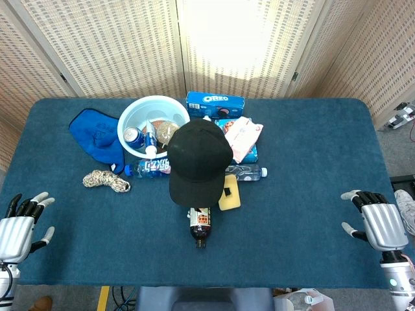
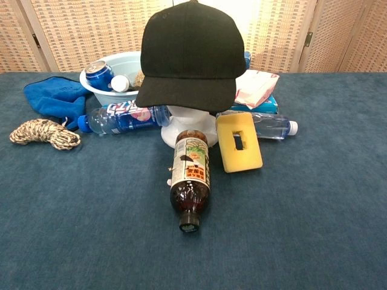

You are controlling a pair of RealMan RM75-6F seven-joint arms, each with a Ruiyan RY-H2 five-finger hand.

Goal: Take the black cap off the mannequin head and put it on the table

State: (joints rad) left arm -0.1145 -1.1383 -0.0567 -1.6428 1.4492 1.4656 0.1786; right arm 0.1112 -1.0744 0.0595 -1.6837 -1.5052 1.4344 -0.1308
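Chest view: black cap (image 2: 192, 54) sits on white mannequin head (image 2: 188, 124), mid-table, brim toward the robot. Brown bottle (image 2: 190, 179) lies just in front; yellow sponge (image 2: 238, 142) beside it; blue-labelled drink bottle (image 2: 124, 117) and rope (image 2: 44, 133) further left. Left hand (image 1: 21, 227) and right hand (image 1: 377, 223) hover over the table's (image 1: 305, 214) near corners, well apart from the cap, fingers spread, holding nothing.

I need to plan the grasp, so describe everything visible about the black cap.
The black cap is a plain baseball cap of matte cloth, with a rounded crown and a stiff brim pointing toward the robot. It sits upright on the white mannequin head, covering most of it, near the middle of the table. Neither hand touches it; both hover over the table's near corners.
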